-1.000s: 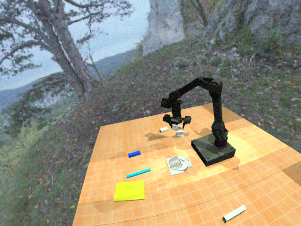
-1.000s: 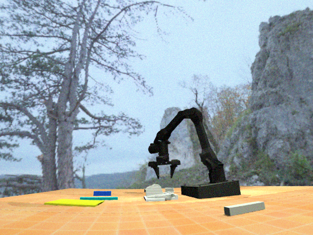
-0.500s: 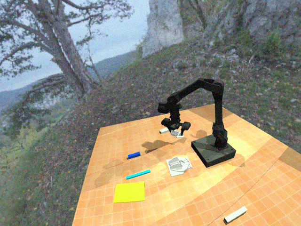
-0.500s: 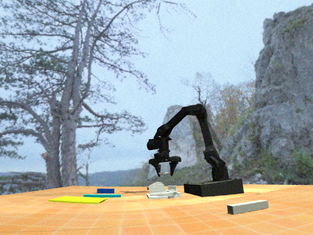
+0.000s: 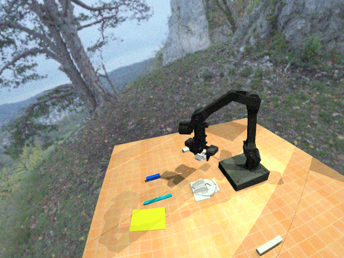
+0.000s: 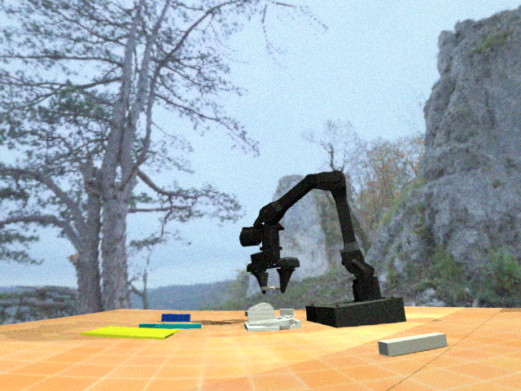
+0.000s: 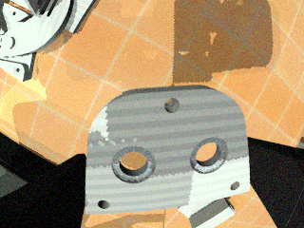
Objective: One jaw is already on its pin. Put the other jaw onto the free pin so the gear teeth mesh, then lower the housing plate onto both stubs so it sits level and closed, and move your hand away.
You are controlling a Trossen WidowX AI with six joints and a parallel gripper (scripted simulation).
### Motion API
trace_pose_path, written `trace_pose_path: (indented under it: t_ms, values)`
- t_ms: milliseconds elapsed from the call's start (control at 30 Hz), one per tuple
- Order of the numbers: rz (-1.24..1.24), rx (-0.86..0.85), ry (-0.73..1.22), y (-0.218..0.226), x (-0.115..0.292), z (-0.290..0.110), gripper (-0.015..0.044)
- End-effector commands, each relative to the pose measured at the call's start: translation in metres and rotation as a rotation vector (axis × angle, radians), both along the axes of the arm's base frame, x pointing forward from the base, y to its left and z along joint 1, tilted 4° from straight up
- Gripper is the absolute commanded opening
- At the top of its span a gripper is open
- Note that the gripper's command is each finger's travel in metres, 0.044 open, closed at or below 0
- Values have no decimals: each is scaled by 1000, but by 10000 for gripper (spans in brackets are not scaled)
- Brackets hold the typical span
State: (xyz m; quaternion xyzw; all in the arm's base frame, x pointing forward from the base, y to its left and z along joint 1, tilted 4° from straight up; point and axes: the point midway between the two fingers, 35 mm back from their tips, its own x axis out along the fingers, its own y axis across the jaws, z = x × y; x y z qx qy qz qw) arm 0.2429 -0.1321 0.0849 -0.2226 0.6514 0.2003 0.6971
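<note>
Outdoors, you have an orange worktop [image 5: 194, 238] [image 6: 227, 362] [image 7: 128, 62] marked with a pale grid, its surface broken by bright yellowish patches and brownish shadows. Beyond it in the top view, you can see a slope [image 5: 155, 110] of grass, stones and fallen leaves. To your picture's left stands a large tree [image 5: 73, 55] [image 6: 116, 235] with a forked trunk and spreading branches. Over to the right, you face a steep grey cliff [image 5: 314, 16] [image 6: 475, 138], with shrubs [image 5: 310, 45] [image 6: 501, 269] around its foot. Low hills [image 5: 130, 69] [image 6: 185, 298] lie behind, under your pale blue-grey sky [image 5: 124, 36] [image 6: 286, 96].
</note>
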Motion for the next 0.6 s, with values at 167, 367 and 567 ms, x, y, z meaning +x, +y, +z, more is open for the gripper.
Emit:
trace_pose_path:
  t_ms: [167,367,567]
  values:
    - [-112,1,-12,27,5,3,351]
    - [-194,8,-14,46,7,3,351]
    - [-276,16,-17,66,7,2,351]
